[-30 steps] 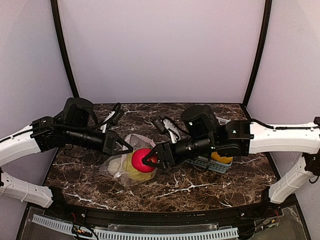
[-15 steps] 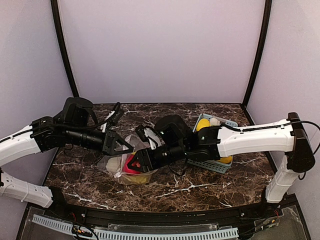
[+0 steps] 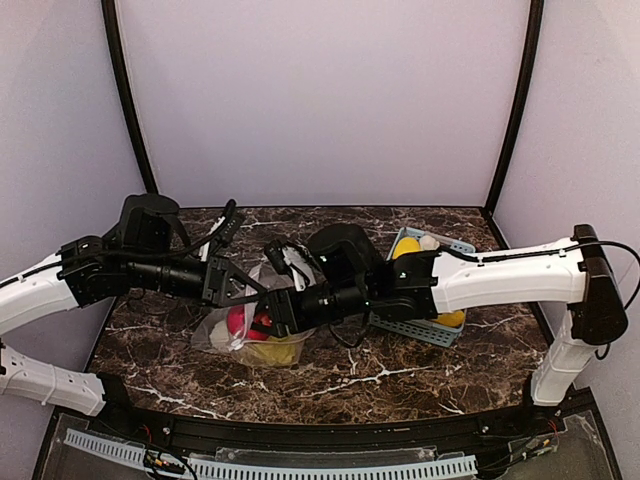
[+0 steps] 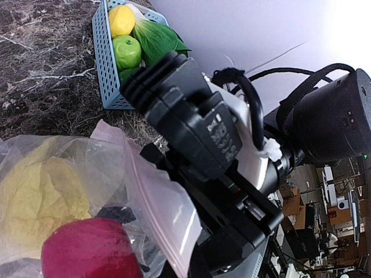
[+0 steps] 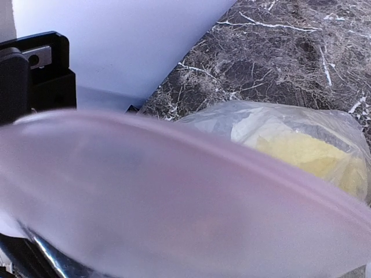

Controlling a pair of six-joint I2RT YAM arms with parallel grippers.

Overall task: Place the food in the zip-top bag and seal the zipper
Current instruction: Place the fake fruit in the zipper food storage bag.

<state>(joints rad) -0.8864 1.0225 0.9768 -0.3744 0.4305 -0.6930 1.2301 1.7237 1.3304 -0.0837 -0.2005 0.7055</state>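
The clear zip-top bag [image 3: 225, 335] lies at the table's left-middle, with pale yellow napa cabbage [image 3: 282, 350] inside. My left gripper [image 3: 243, 290] is shut on the bag's upper mouth edge and holds it lifted. The pinkish zipper [image 4: 155, 204] runs along that edge. My right gripper [image 3: 264, 322] reaches into the mouth, no longer holding the red fruit [image 3: 238, 322], which shows through the film [image 4: 87, 250] beside the cabbage [image 4: 40, 194]. In the right wrist view the bag's film [image 5: 174, 197] covers the fingers; the cabbage [image 5: 313, 156] shows beyond it.
A light-blue basket [image 3: 425, 330] stands right of the bag with a lemon [image 4: 122, 20], a green apple [image 4: 126, 51] and a green leafy vegetable [image 4: 157, 37]. An orange-yellow pepper [image 3: 447, 320] shows at its near side. The right arm's black wrist housing [image 4: 191, 127] fills the left wrist view.
My right gripper has carried the red fruit leftward from in front of the bag into its mouth. The left gripper keeps its hold on the bag's edge, shifted slightly.
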